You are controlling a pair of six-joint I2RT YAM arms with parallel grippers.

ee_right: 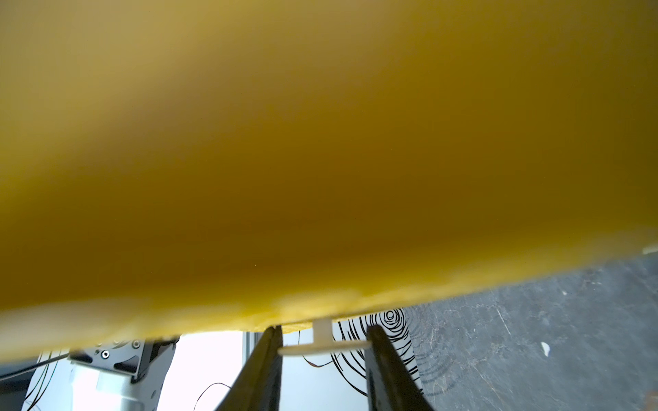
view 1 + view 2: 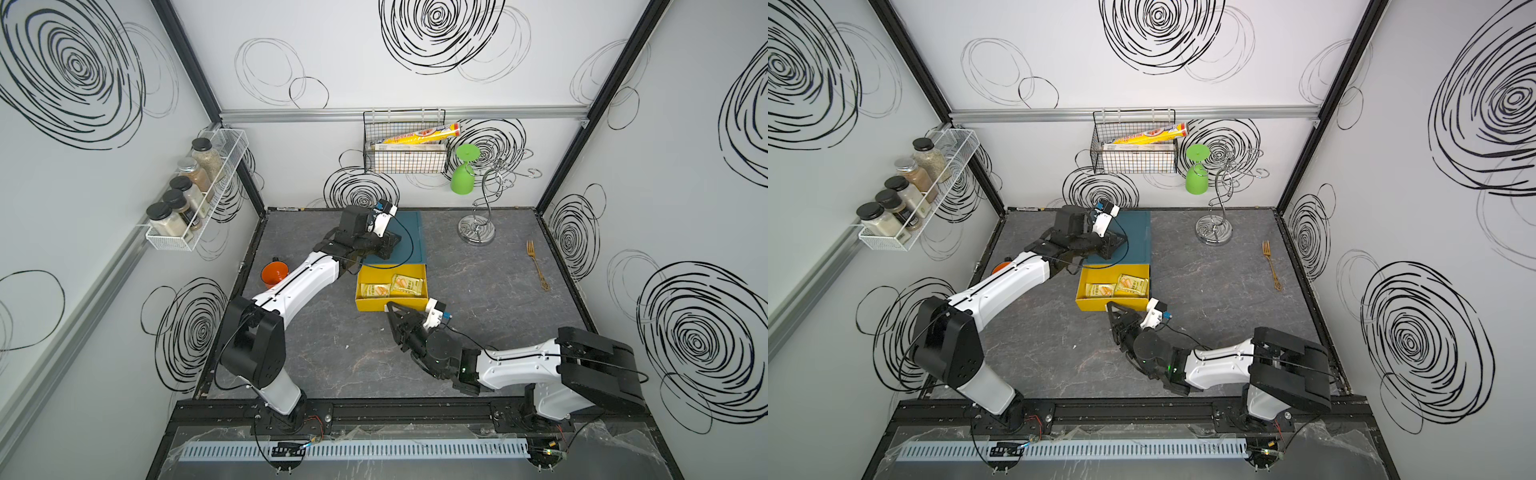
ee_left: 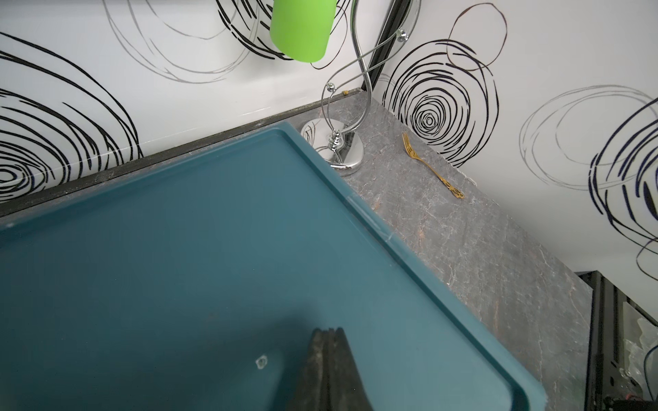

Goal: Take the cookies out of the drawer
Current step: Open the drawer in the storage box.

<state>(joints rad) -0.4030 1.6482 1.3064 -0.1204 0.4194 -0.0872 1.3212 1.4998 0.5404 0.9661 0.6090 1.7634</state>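
A yellow drawer [image 2: 424,277] stands pulled out of a teal cabinet [image 2: 411,232] toward the table's front. Two pale yellow cookies packets [image 2: 375,289] [image 2: 407,284] lie flat side by side in it, in both top views [image 2: 1100,289]. My right gripper [image 1: 324,338] sits at the drawer's front wall [image 1: 320,160], shut on its white T-shaped handle [image 1: 322,347], which spans from one finger to the other. My left gripper [image 3: 327,331] is shut with nothing in it, its tips resting on the cabinet's teal top [image 3: 213,249].
A chrome stand [image 2: 476,235] with a hanging green goblet [image 2: 462,176] is at the back right, and a gold fork [image 2: 537,266] lies near the right wall. An orange cup [image 2: 274,274] sits left of the drawer. A wire basket [image 2: 405,160] and a spice rack [image 2: 195,199] hang on the walls.
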